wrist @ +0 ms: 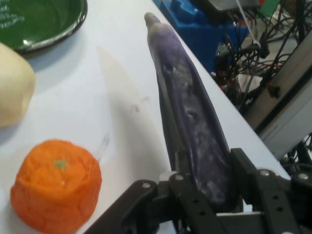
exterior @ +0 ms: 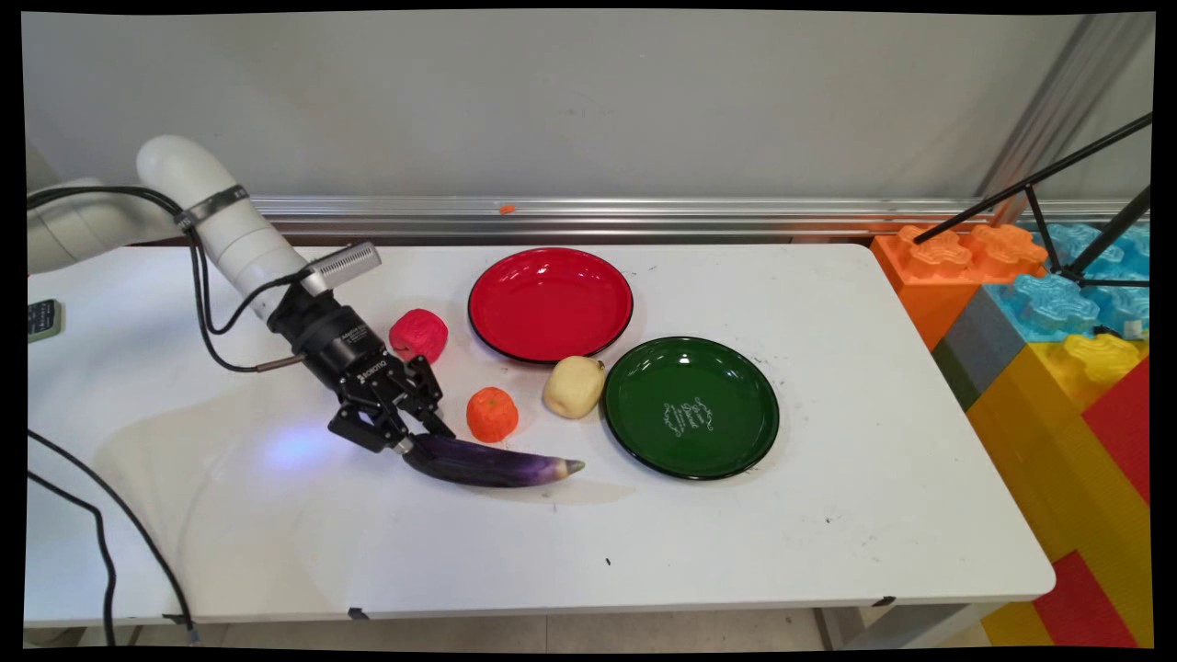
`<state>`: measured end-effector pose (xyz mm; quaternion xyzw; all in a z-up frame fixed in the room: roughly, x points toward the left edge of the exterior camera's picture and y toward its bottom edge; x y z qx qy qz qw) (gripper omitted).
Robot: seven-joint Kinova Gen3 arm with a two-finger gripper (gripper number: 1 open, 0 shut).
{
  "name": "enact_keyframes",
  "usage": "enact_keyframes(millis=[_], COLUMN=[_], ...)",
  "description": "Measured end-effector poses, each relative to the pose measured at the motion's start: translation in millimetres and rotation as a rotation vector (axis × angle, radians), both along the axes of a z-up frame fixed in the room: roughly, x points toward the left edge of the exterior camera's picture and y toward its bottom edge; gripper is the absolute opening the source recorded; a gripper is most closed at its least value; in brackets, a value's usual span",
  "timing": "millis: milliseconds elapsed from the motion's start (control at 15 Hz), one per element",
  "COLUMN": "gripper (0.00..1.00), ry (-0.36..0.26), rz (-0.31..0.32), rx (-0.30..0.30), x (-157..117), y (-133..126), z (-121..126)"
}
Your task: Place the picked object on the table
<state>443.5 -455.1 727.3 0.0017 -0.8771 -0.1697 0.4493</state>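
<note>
Main view showed the pincer clamped on the thick end of an eggplant held just above the surface, with an orange just behind it. Hand view showed the fingers pressed against both sides of the eggplant, the orange to its left.

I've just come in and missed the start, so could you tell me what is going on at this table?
The white arm's gripper is closed on the thick end of a purple eggplant, which stretches out to the right, seemingly just above the white table, judging by its shadow. Close behind it sit an orange fruit and a pale yellow fruit, with a red fruit beside the arm. A red plate and a green plate lie further right, both empty.
</note>
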Motion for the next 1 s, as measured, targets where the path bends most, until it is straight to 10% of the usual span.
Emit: enact_keyframes(millis=[667, 733, 1000], gripper=[0.0, 1.0, 1.0], ry=[-0.023, -0.022, -0.021], rz=[0.016, 0.021, 0.033], rx=[0.011, 0.011, 0.012], x=[4, 4, 5], y=[-3, -4, -7], z=[-28, -29, -33])
